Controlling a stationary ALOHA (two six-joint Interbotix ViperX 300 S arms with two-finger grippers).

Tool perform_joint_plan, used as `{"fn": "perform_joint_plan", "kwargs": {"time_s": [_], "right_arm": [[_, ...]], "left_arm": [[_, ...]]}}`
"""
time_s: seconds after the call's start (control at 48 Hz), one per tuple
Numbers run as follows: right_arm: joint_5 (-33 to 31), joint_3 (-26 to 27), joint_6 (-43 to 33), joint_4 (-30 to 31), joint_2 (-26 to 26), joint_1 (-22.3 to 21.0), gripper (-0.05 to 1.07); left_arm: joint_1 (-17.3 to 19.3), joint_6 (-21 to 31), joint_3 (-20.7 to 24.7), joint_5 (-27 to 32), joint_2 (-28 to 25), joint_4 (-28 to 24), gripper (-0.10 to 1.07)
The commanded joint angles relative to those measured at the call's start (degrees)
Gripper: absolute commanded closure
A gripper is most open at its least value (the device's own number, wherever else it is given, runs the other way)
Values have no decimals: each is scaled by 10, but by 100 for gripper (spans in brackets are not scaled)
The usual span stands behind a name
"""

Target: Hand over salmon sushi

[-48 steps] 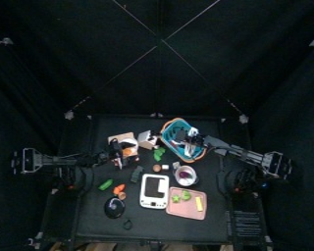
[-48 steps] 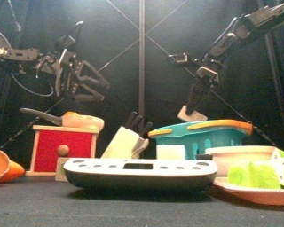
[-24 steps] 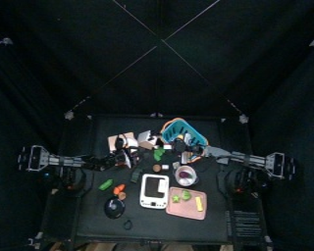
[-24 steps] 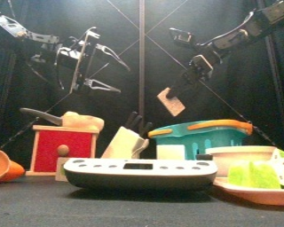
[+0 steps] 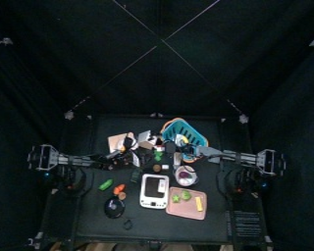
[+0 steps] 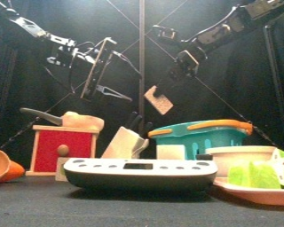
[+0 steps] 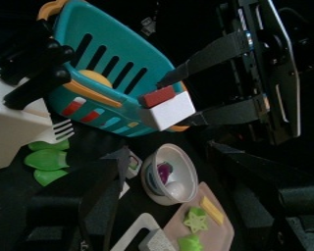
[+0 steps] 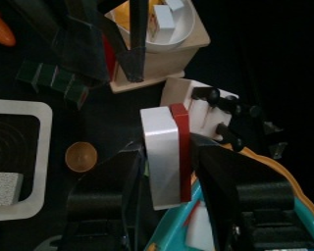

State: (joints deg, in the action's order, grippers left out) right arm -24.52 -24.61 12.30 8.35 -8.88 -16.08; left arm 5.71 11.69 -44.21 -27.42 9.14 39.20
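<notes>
Here, right gripper [image 6: 160, 96] clamped on the salmon sushi [image 6: 159, 99], held high beside the teal basket [image 6: 201, 140], left gripper [image 6: 99, 78] spread wide and empty just to its left.

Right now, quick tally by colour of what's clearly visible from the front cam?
Teal: 1, basket
Red: 1, box
Orange: 2, bowl, carrot
Green: 1, pieces on plate
White: 4, sushi, scale, knife block, bowl
Total: 9

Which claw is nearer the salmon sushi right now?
Right. The right claw is clamped on the salmon sushi, holding it in the air; the left claw hangs open beside it, apart.
</notes>
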Motion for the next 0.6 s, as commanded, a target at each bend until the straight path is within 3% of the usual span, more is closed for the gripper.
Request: {"fn": "perform_joint_plan", "kwargs": {"time_s": [0.0, 0.229, 0.583], "right_arm": [[-39, 48, 2, 4, 10, 9, 40], [-77, 88, 2, 23, 40, 26, 40], [-83, 96, 2, 41, 50, 30, 40]], "left_arm": [[2, -1, 16, 4, 3, 0, 1], [12, 0, 17, 5, 0, 8, 1], [30, 0, 18, 10, -28, 35, 1]]}}
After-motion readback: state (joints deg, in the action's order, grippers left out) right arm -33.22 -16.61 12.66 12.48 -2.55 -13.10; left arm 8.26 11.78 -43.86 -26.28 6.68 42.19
